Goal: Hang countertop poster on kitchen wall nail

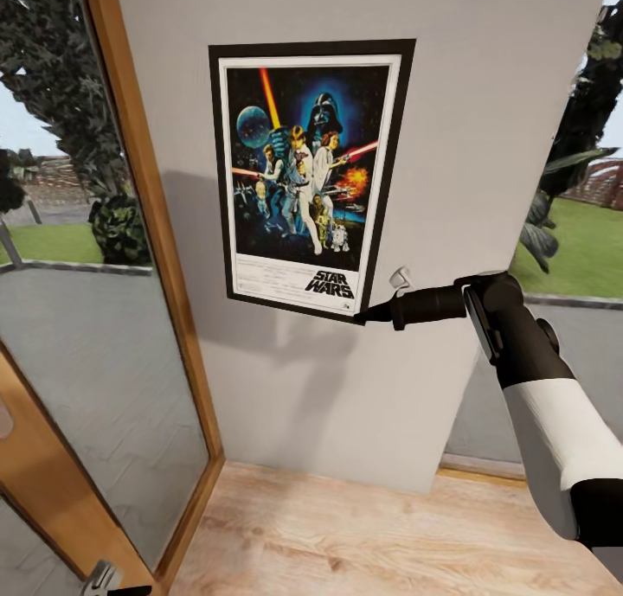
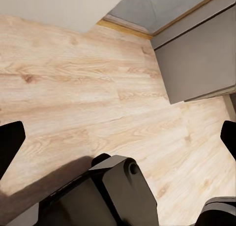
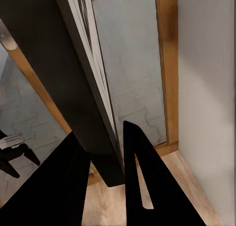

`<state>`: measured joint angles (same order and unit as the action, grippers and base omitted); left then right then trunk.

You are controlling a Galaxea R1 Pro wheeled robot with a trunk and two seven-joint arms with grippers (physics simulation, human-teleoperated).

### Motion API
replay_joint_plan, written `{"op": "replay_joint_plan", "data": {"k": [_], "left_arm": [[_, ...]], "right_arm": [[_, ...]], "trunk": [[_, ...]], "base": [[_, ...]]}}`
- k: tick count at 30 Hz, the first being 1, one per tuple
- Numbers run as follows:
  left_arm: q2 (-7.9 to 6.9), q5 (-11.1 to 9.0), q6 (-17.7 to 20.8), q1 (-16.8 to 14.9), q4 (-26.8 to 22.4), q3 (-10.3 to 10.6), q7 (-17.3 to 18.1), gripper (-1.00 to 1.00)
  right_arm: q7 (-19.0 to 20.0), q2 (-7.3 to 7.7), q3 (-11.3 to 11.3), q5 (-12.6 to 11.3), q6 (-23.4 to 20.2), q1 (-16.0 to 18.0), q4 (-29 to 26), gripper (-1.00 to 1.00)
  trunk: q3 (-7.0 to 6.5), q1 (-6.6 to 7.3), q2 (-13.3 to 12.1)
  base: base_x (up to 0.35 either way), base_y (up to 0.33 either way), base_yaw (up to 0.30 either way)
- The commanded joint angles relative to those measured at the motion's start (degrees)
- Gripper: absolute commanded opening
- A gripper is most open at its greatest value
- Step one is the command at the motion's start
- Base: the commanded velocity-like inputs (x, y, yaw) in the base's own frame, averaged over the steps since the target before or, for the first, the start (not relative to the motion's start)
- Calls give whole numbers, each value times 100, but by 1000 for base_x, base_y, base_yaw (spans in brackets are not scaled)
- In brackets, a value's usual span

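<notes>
The poster (image 1: 307, 176), a framed Star Wars print, is held in front of the white wall panel (image 1: 484, 129), slightly tilted. My right gripper (image 1: 362, 317) is shut on its lower right corner. In the right wrist view the two black fingers (image 3: 140, 181) straddle the poster's dark edge (image 3: 83, 78), the gripper (image 3: 101, 137) closed around it. A small pale part of the gripper sticks out just right of that corner. My left gripper (image 2: 118, 137) hangs low over the wooden floor, open and holding nothing. The kitchen countertop is out of view.
A wood-framed glass door (image 1: 130, 259) stands left of the wall panel, with garden beyond. Light wooden floor (image 1: 363, 535) runs below. A grey cabinet (image 2: 196, 63) sits near the left arm. A window (image 1: 580, 233) lies right of the panel.
</notes>
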<state>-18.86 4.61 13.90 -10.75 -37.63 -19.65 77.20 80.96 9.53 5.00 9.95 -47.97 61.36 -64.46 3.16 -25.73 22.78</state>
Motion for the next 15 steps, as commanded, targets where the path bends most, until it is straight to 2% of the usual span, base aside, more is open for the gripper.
{"op": "replay_joint_plan", "data": {"k": [1, 15], "left_arm": [[6, 49, 60, -6, -8, -30, 40, 100], [6, 49, 60, -6, -8, -31, 40, 100]], "right_arm": [[47, 2, 1, 42, -58, 8, -5, -100], [51, 1, 1, 40, -57, 8, -11, -100]], "trunk": [[13, -6, 14], [13, -6, 14]], "base": [[146, 0, 0], [25, 0, 0]]}}
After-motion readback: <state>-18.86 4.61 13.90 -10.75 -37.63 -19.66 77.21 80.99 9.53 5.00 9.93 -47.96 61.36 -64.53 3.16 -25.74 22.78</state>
